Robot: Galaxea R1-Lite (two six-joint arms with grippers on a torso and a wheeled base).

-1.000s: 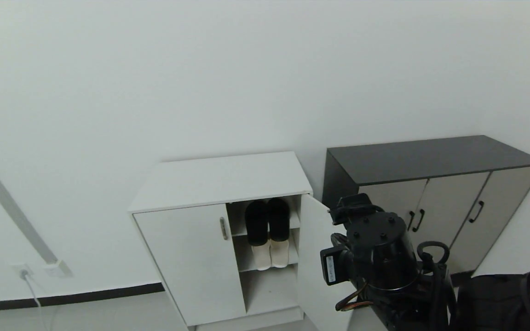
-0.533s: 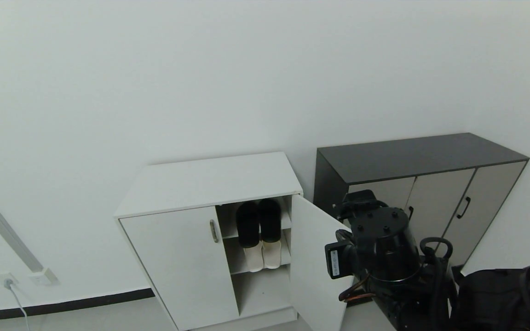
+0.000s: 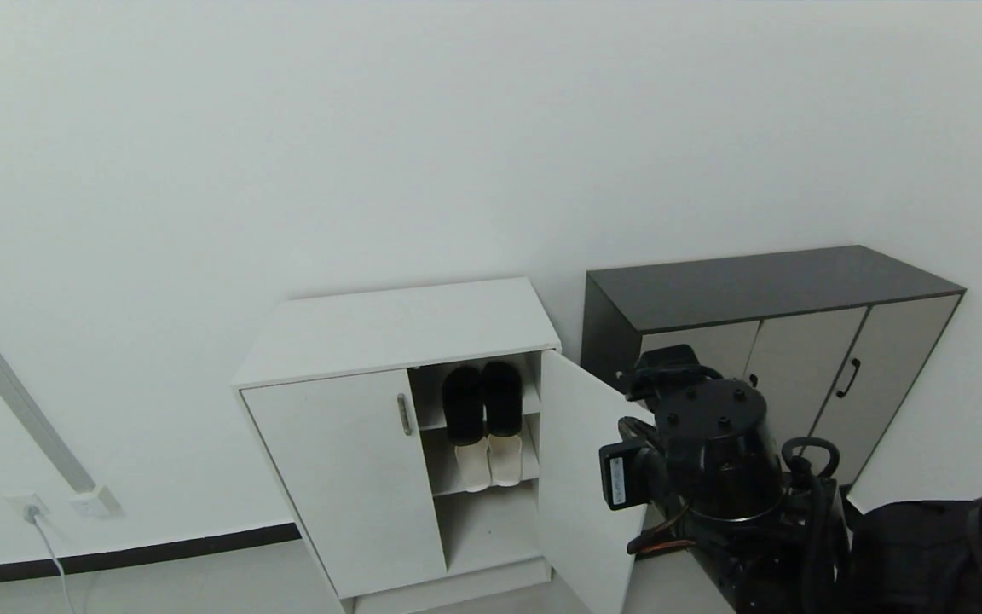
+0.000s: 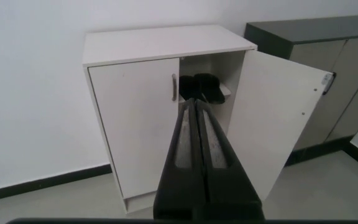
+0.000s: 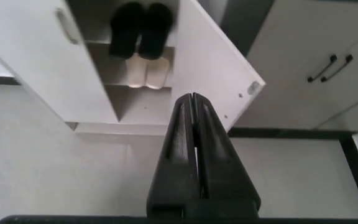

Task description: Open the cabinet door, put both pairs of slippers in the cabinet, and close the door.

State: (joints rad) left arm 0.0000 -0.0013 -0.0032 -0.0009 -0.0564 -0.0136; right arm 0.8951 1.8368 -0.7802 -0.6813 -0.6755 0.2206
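You see the white cabinet point(image 3: 397, 328) at the lower centre of the head view, its right door point(image 3: 580, 486) swung open. Black slippers point(image 3: 482, 401) sit on the upper shelf, white slippers point(image 3: 489, 460) on the shelf just below. Your left gripper point(image 4: 194, 102) and right gripper point(image 5: 192, 98) both have fingers pressed together, holding nothing.

In the cabinet point(image 3: 397, 328), one slipper pair point(image 3: 482, 401) sits at 12 o'clock of the other pair point(image 3: 489, 463); a sideboard point(image 3: 755, 286) stands at the cabinet's 3 o'clock.
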